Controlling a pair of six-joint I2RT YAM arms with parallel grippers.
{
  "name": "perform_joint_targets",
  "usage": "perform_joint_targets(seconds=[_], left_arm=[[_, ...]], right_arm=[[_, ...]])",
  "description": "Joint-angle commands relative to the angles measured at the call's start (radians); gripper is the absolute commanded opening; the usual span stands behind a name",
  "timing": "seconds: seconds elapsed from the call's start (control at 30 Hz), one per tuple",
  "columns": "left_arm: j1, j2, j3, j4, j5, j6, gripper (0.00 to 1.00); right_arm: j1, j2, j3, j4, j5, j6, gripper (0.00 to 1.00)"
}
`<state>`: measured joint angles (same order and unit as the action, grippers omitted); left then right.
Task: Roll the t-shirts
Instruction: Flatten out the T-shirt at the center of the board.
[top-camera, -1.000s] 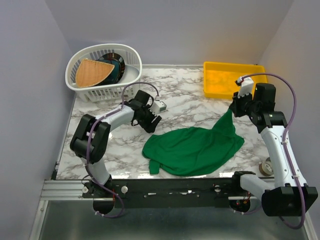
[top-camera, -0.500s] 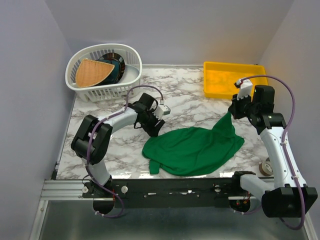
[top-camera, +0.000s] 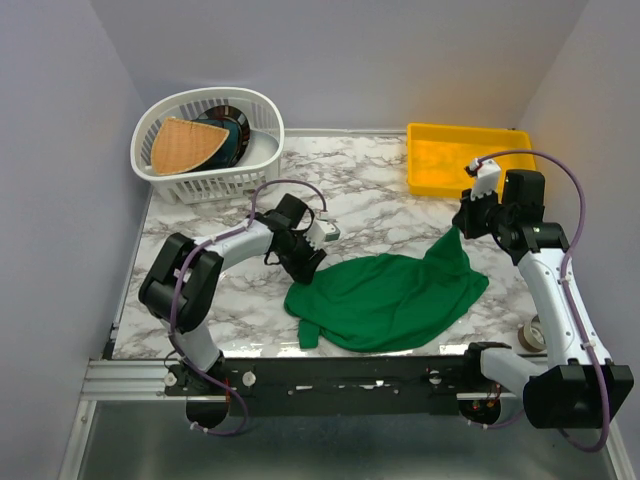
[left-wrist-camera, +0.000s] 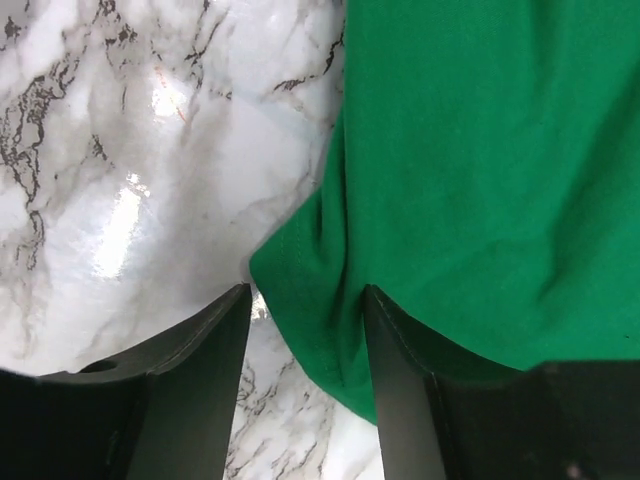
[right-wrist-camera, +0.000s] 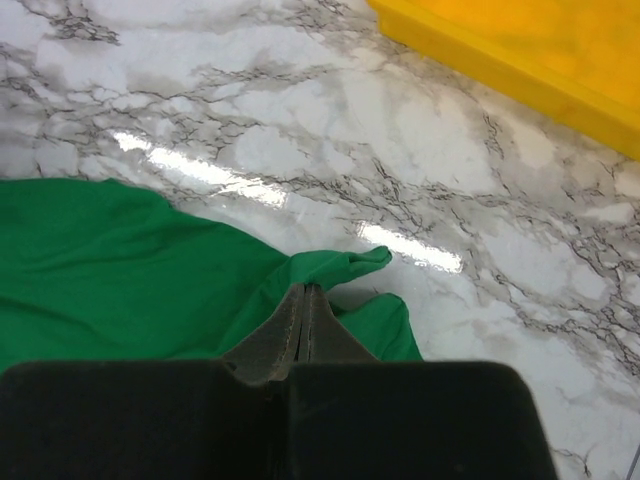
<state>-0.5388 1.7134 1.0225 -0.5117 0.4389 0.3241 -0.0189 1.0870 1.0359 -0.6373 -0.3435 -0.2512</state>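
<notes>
The emerald-green t-shirt (top-camera: 385, 300) lies crumpled on the marble table, right of centre. My right gripper (top-camera: 463, 222) is shut on its far right corner and holds that corner lifted off the table; in the right wrist view the shut fingers (right-wrist-camera: 303, 300) pinch a fold of the t-shirt (right-wrist-camera: 120, 280). My left gripper (top-camera: 303, 265) is open, low over the shirt's left edge. In the left wrist view its two fingers straddle the hem of the t-shirt (left-wrist-camera: 470, 180), with the gripper (left-wrist-camera: 305, 300) not closed on it.
A white laundry basket (top-camera: 160, 170) at the back left holds a dark teal item with a tan wedge (top-camera: 185, 145). A yellow tray (top-camera: 425, 175) stands at the back right. A tape roll (top-camera: 532, 335) sits at the right edge.
My left gripper has moved nearer, down onto the shirt's left edge. My right gripper has kept holding the lifted corner, shifting only slightly.
</notes>
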Motion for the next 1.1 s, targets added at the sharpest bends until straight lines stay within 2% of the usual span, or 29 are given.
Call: perform_joint_targets(seconds=[0.0, 0.13, 0.17, 0.2, 0.33, 0.43, 0.53, 0.63, 0.67, 0.73, 0.77, 0.87, 0.97, 1.0, 1.07], left_arm=[[-0.006, 0.046, 0.001, 0.019, -0.049, 0.009, 0.44], [-0.004, 0.009, 0.047, -0.025, -0.025, 0.021, 0.18], [-0.003, -0.026, 0.072, -0.033, -0.023, 0.032, 0.06], [0.002, -0.046, 0.088, -0.043, -0.029, 0.041, 0.0], [0.013, -0.158, 0.174, -0.06, -0.113, 0.092, 0.0], [0.017, -0.254, 0.226, -0.031, -0.187, 0.139, 0.0], [0.017, -0.369, 0.217, -0.008, -0.221, 0.2, 0.0], [0.017, -0.48, 0.191, -0.089, -0.189, 0.272, 0.0], [0.017, -0.524, 0.174, -0.128, -0.155, 0.291, 0.0], [0.017, -0.557, 0.156, -0.282, -0.115, 0.367, 0.01], [0.017, -0.578, 0.136, -0.342, -0.074, 0.401, 0.17], [0.016, -0.587, 0.114, -0.562, -0.026, 0.475, 0.47], [0.016, -0.589, 0.102, -0.636, -0.034, 0.49, 0.56], [0.016, -0.589, 0.099, -0.63, -0.058, 0.492, 0.61], [0.017, -0.589, 0.07, -0.546, -0.101, 0.486, 0.66]], right_arm=[[-0.001, -0.001, -0.016, 0.011, -0.026, 0.015, 0.0], [-0.001, -0.001, -0.016, 0.048, -0.028, 0.018, 0.0], [-0.001, 0.004, 0.001, 0.063, -0.022, 0.018, 0.0], [-0.001, 0.011, 0.015, 0.08, -0.014, 0.017, 0.01], [-0.001, 0.091, 0.15, 0.215, 0.055, -0.006, 0.0], [-0.007, 0.166, 0.321, 0.258, 0.107, -0.037, 0.0], [-0.015, 0.211, 0.468, 0.243, 0.107, -0.04, 0.0], [-0.015, 0.177, 0.498, 0.188, 0.031, -0.056, 0.0], [-0.015, 0.157, 0.478, 0.173, -0.038, -0.074, 0.0], [-0.015, 0.074, 0.422, 0.11, -0.109, -0.095, 0.0], [-0.015, 0.044, 0.35, 0.076, -0.185, -0.123, 0.0], [-0.013, -0.051, 0.198, -0.109, -0.287, -0.23, 0.0], [-0.013, -0.145, 0.063, -0.209, -0.267, -0.333, 0.0], [-0.013, -0.168, -0.024, -0.211, -0.25, -0.351, 0.0], [-0.013, -0.208, -0.089, -0.171, -0.201, -0.364, 0.0]])
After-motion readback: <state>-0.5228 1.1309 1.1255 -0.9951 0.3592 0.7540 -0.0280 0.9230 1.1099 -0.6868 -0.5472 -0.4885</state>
